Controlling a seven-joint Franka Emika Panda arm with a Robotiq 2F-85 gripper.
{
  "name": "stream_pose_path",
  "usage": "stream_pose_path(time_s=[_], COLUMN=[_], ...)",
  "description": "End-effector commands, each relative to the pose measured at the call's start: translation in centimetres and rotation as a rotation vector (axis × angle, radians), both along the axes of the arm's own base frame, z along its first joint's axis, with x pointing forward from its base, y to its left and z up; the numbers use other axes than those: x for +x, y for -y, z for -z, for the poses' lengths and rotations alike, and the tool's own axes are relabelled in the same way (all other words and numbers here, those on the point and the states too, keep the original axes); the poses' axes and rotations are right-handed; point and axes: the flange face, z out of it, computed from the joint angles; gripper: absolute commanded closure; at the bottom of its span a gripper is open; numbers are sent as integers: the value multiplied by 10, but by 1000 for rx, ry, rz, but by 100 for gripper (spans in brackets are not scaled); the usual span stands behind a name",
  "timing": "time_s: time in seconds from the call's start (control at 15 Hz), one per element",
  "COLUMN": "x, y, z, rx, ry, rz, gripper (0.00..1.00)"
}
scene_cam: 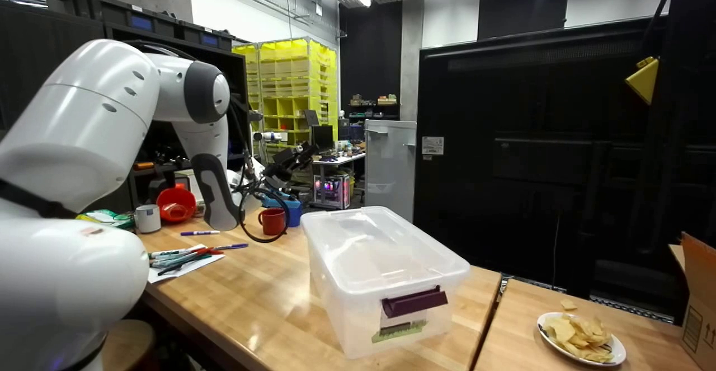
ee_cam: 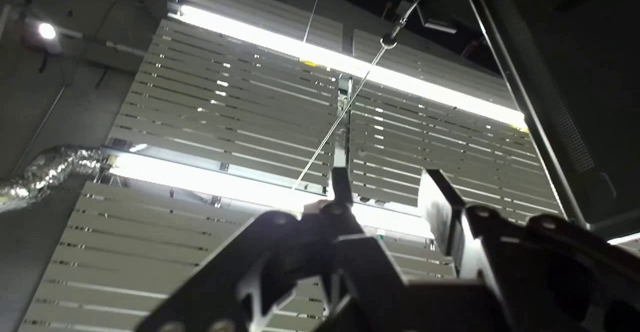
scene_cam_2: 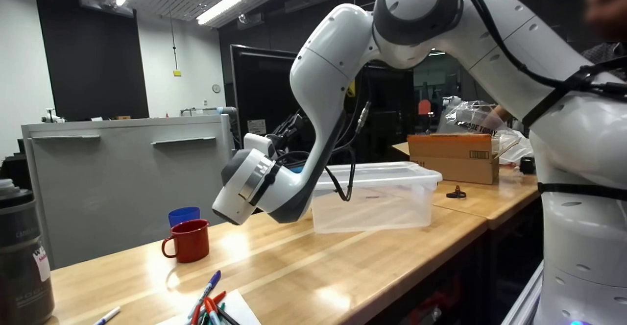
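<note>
1. The gripper (ee_cam: 390,199) points upward, partly spread, with nothing held.
2. I judge that grasping is not yet begun; the next move would call for turning it downward.
3. Farther, the lidded box (scene_cam: 386,245) stands on the table (scene_cam: 263,292).

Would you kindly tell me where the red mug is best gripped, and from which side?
I'd come from above and pinch the rim of the red mug, away from the handle: the mug stands upright with its mouth up, and the handle juts out sideways. The blue cup shows right behind it in an exterior view, so a side approach from there seems tighter.
</note>
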Motion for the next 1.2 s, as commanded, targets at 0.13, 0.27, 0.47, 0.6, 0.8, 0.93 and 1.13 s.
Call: stream_pose_path(time_s=[0.13,0.27,0.47,0.6,0.8,0.93,1.13], x=[0,-1,-1,0,1,3,8], y=[-7,-13,-23,-27,-25,-21,-8], z=[-3,-6,-14,-25,-51,-71,-97], rx=[-76,26,145,225,353,442,587], ry=[-53,-145,-194,-232,-289,-329,-383], rz=[20,-43,-152,-214,-305,-361,-455], gripper=[84,84,84,84,84,84,84])
